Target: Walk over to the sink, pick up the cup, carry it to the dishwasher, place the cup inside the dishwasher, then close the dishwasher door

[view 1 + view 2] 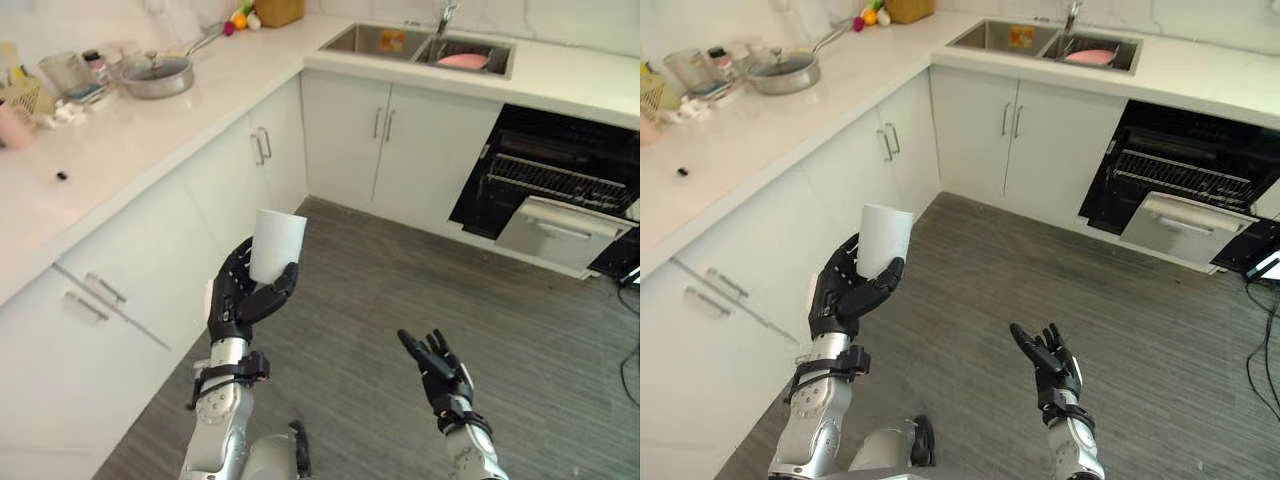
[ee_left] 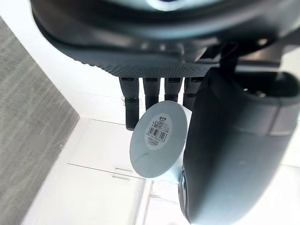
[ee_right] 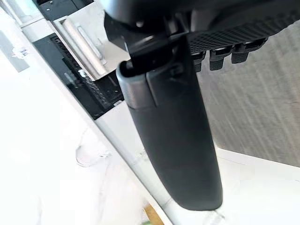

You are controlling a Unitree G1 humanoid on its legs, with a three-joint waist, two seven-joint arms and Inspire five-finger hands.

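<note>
Left robot hand [image 1: 238, 300] clasped round cup [image 1: 277, 243], barcode-stickered base in left wrist view

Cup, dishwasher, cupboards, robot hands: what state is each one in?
cup: upright, held in the air.
left robot hand: curled round the cup.
right robot hand: open, empty.
dishwasher door: open, rack showing.
cupboard doors: shut.

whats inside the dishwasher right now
A wire rack shows across the dark interior of the dishwasher, with no dishes I can make out. The half-lowered door covers the lower part, so anything down there is hidden.
</note>
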